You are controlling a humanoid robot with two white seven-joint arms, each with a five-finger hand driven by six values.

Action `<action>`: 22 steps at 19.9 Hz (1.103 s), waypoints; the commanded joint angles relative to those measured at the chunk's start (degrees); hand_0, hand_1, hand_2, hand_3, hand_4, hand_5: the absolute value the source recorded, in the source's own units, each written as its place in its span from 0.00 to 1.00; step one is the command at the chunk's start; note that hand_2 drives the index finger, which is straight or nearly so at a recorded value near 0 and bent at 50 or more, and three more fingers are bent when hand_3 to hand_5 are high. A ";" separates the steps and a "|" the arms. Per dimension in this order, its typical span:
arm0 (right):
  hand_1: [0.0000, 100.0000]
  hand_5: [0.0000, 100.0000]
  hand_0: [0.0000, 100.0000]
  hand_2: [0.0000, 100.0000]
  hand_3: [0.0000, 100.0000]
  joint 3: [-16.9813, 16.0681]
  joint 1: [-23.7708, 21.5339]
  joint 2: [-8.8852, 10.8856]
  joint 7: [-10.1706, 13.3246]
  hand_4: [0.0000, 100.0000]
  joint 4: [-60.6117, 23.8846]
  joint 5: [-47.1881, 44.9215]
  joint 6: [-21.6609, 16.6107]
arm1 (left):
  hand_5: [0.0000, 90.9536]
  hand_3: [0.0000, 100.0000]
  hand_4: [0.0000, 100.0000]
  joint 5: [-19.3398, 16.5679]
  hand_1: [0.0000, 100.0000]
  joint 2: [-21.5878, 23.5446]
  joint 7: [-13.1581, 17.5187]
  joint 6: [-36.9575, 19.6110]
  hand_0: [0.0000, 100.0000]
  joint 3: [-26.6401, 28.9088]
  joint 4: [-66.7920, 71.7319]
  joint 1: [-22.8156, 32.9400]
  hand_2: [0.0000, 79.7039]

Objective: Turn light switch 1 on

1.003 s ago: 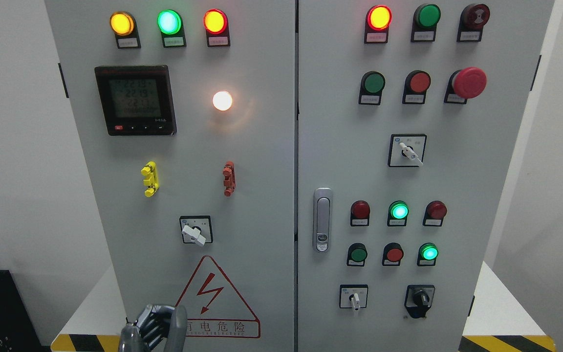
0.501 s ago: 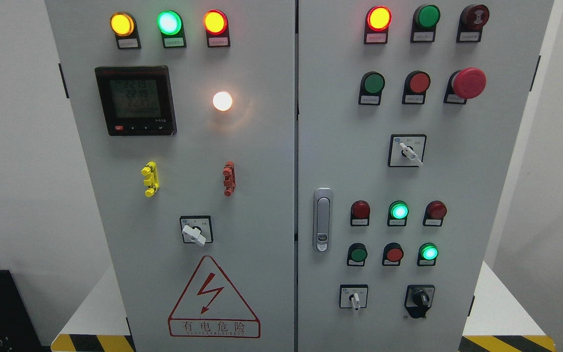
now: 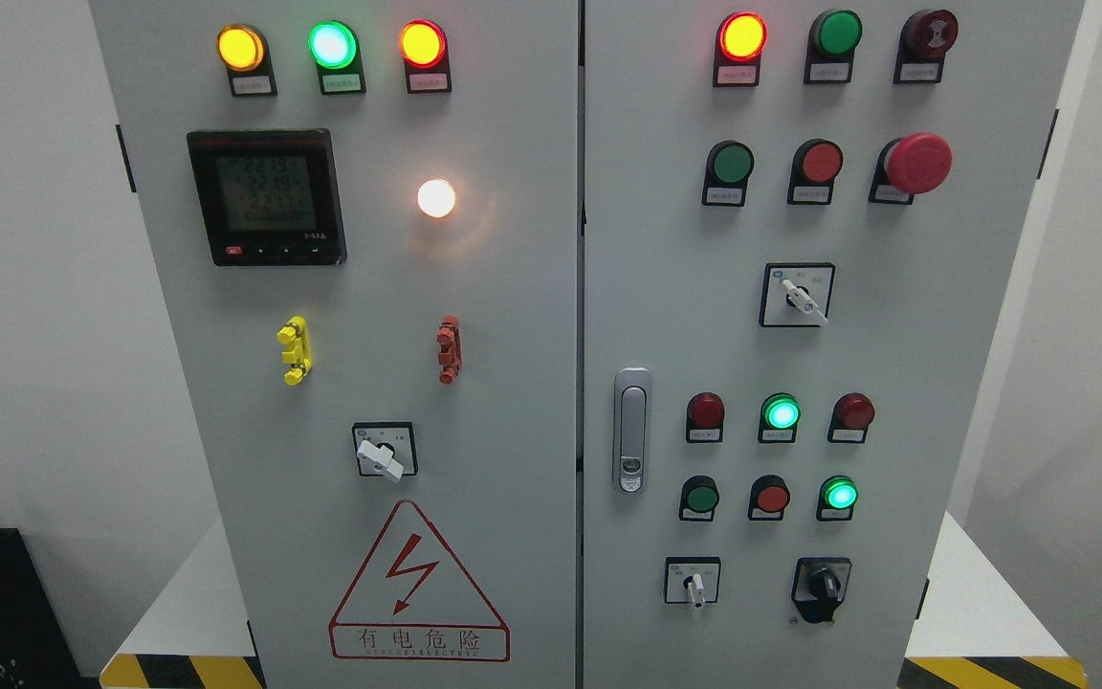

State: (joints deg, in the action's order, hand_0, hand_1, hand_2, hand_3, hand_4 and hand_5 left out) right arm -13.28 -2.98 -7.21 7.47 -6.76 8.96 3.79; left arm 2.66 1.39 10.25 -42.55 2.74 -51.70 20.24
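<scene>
Grey two-door control cabinet (image 3: 513, 316) against white wall: white lamp (image 3: 436, 198) lit on left door, white-handled rotary switch (image 3: 382, 455) below it, neither hand in my view, so I risk misjudging which selector is switch 1

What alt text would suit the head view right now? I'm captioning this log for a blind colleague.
A grey two-door electrical cabinet fills the view, with no robot hand in sight. The left door carries three lit lamps, a digital meter, a glowing white lamp, a rotary switch and a red warning triangle; the right door holds buttons, lamps and selector switches.
</scene>
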 commanded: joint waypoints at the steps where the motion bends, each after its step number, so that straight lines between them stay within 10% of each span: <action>1: 0.00 0.00 0.31 0.00 0.00 0.01 -0.01 0.00 0.00 0.00 0.00 0.00 -0.01 | 0.00 0.19 0.21 -0.28 0.19 1.68 2.41 2.20 0.13 -0.18 43.04 -5.28 0.05; 5: 0.00 0.00 0.30 0.00 0.00 0.01 0.00 0.00 0.00 0.00 0.00 0.00 -0.01 | 0.00 0.00 0.04 -0.72 0.18 1.16 1.88 4.76 0.14 -3.52 56.96 -12.76 0.00; 11: 0.00 0.00 0.30 0.00 0.00 0.01 -0.01 0.00 0.00 0.00 0.00 0.00 -0.01 | 0.00 0.00 0.01 -0.55 0.16 -0.42 0.03 6.07 0.15 -8.63 58.91 -12.86 0.00; 17: 0.00 0.00 0.30 0.00 0.00 0.01 -0.01 0.00 0.00 0.00 0.00 0.00 -0.01 | 0.00 0.00 0.00 -0.72 0.13 -1.74 1.87 23.09 0.18 -8.98 58.12 -14.26 0.00; 22: 0.00 0.00 0.30 0.00 0.00 0.01 -0.01 0.00 0.00 0.00 0.00 0.00 -0.01 | 0.00 0.00 0.00 -0.72 0.10 -2.01 2.06 25.15 0.19 -8.98 58.12 -15.31 0.00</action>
State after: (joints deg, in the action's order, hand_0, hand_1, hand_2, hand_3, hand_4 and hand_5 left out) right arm -13.28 -2.98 -7.21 7.47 -6.77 8.96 3.79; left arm 0.73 0.58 12.23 -19.14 -4.20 -1.98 6.35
